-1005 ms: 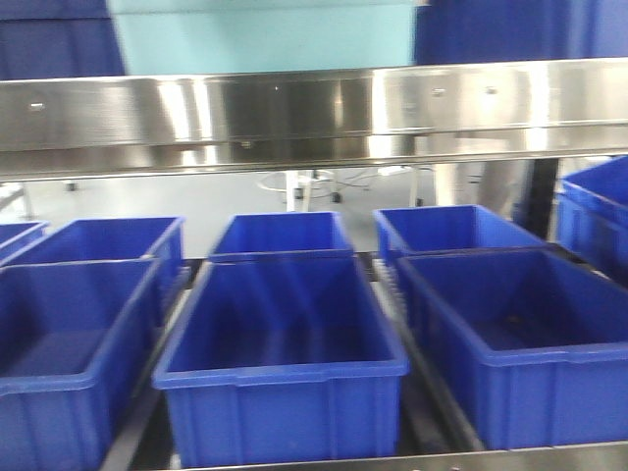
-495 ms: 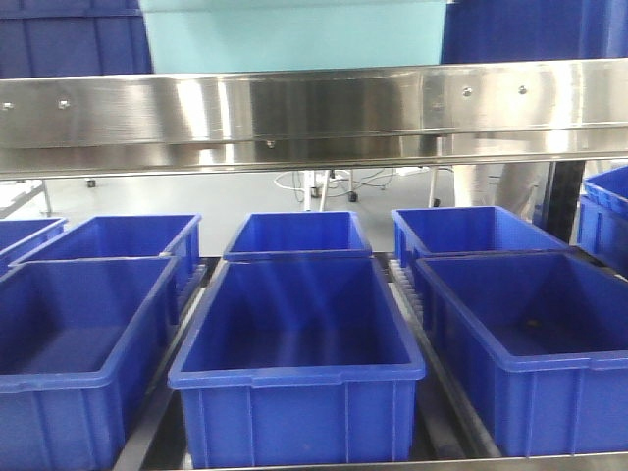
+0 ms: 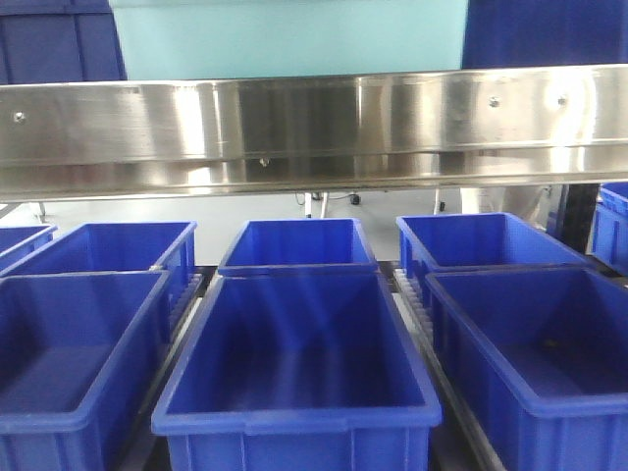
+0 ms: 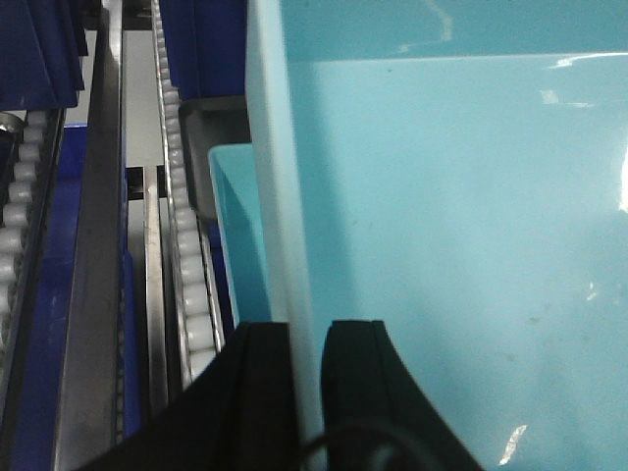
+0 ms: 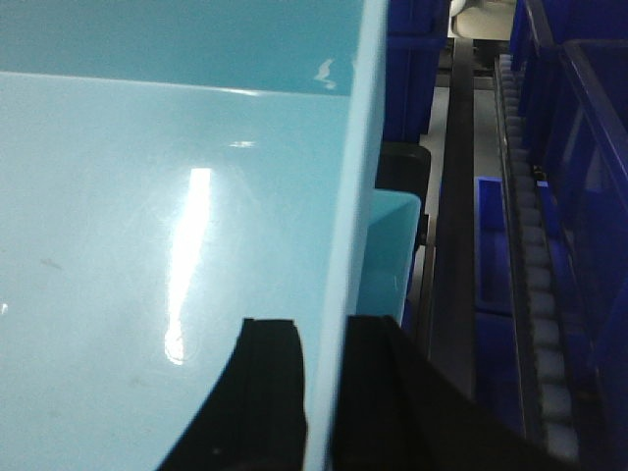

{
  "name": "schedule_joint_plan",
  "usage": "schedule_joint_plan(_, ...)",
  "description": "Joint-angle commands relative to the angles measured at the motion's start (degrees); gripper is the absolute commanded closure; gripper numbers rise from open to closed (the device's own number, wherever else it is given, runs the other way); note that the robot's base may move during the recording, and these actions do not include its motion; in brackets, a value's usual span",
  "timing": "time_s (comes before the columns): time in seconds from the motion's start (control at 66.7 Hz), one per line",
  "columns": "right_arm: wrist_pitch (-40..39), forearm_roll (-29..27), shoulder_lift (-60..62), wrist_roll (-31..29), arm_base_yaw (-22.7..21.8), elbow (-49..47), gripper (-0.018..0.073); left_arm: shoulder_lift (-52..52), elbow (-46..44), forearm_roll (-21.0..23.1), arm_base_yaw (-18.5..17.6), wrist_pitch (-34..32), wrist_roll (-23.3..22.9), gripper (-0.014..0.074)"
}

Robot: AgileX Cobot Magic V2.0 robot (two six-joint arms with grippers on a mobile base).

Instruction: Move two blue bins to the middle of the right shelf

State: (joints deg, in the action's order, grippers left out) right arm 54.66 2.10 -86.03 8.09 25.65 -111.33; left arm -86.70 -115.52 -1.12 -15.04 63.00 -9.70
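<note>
A light blue bin (image 3: pixel 285 39) is held up high, showing above the steel shelf beam in the front view. My left gripper (image 4: pixel 306 329) is shut on its left wall (image 4: pixel 285 196), one finger on each side. My right gripper (image 5: pixel 326 324) is shut on its right wall (image 5: pixel 353 196) the same way. The bin's inside fills both wrist views. A second light blue bin (image 4: pixel 235 235) sits nested under it, and its corner also shows in the right wrist view (image 5: pixel 391 255).
A wide steel shelf beam (image 3: pixel 314 123) crosses the front view. Below it, several dark blue bins stand in two rows on roller tracks: front middle (image 3: pixel 299 363), front left (image 3: pixel 69 343), front right (image 3: pixel 549 353), back middle (image 3: pixel 294 243). White rollers (image 4: pixel 186 294) and steel rails (image 5: pixel 456 245) run below the held bins.
The front view has shifted: the shelf bins look larger and nearer. The beam sits slightly lower in the frame. The light blue bin stays above it.
</note>
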Motion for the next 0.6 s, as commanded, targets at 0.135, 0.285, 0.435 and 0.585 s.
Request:
schedule_joint_plan(0.135,-2.88,-1.15,0.96,-0.94,0.13,-0.59,0.0712,0.76,-0.78,1.88,-0.13,-2.86,0.52,0.0708)
schedule_joint_plan(0.285,-2.88,-1.15,0.96,-0.94,0.13,-0.59,0.0712,0.76,-0.78,1.88,-0.13,-2.86,0.52,0.0708)
schedule_joint_plan(0.435,-2.88,-1.15,0.96,-0.94,0.13,-0.59,0.0712,0.76,-0.78,1.88,-0.13,-2.86,0.52,0.0708)
schedule_joint_plan(0.585,-2.88,-1.15,0.96,-0.94,0.13,-0.59,0.0712,0.76,-0.78,1.88,-0.13,-2.86,0.52,0.0708)
